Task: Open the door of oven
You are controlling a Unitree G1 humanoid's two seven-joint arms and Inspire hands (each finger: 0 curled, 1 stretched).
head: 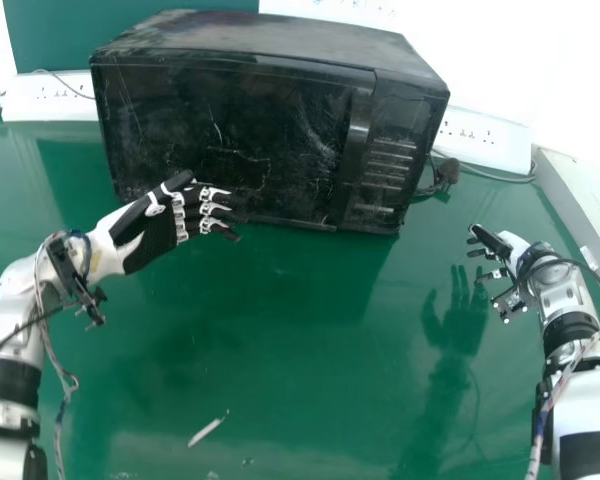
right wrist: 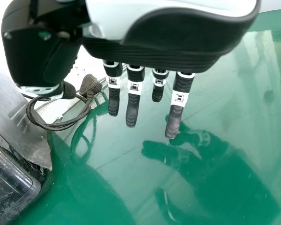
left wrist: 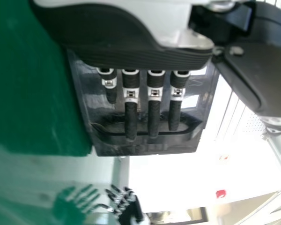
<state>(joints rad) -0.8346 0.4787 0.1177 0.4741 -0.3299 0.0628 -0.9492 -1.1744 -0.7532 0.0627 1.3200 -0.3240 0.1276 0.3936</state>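
- Nearest us, at the near edge on the right, our right forearm [head: 585,400] stretches over a glossy green table [head: 270,350].
- Our right hand [head: 495,240] is open, its fingers loosely extended and apart from the oven [head: 230,35], to the right of it and nearer.
- On the left, our left forearm [head: 10,330] comes in from the near side; our left hand [head: 158,225] is open too, fingers straight and pointing right, in front of the lower part of the oven door [head: 250,120]. We cannot tell whether they touch it.
- Black and scuffed, the oven sits on the far side of the table, its door shut. We see an upright handle [head: 353,140] toward the door's right, beside the control panel [head: 385,165].
- White power strips [head: 40,98] lie to either side, with a black plug [right wrist: 90,84] and coiled cable [right wrist: 61,125] by the oven's right.
- A slim white scrap [head: 208,430] lies near us, left of centre.
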